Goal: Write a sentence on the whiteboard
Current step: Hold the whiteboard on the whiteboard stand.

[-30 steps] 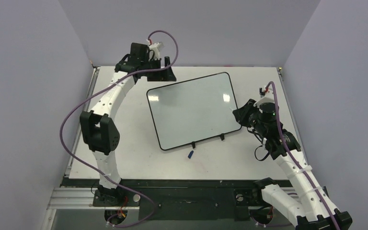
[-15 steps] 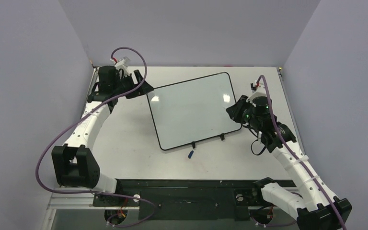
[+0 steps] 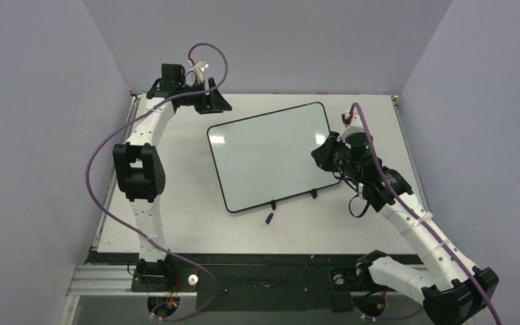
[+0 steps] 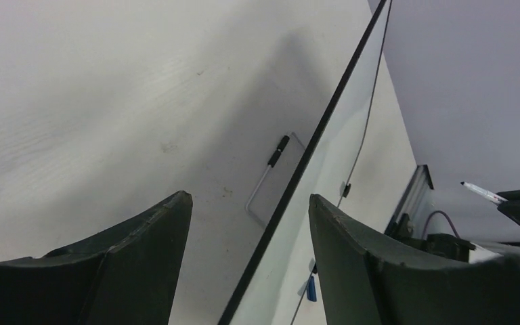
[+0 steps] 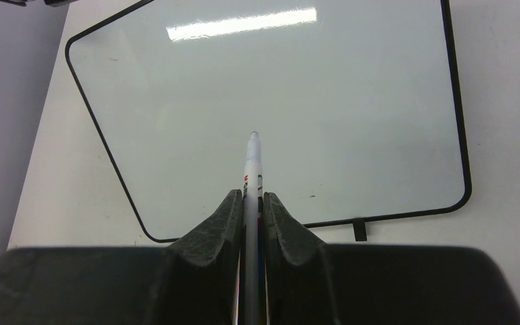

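Whiteboard (image 3: 271, 156) at desk (image 3: 176, 203) centre, skewed, clip feet on its 6 o'clock edge. Right tool (image 5: 252, 200): jaws pinched narrow on a marker (image 5: 252, 159), tip over the board near its 3 o'clock edge; cannot tell if it touches. Left tool (image 4: 250, 200): jaws apart, empty, off the board's 10 o'clock corner. Small blue cap (image 3: 269, 218) on desk at 6 o'clock, just beside the board.

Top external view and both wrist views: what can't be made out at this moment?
Top external: small blue object on the white table beside the glossy white, black-rimmed whiteboard, too small to identify.
Right wrist: white marker held in the shut right claw; tip contact with the board unclear.
Left wrist: whiteboard seen nearly edge-on and cut off by the frame, surface unreadable.
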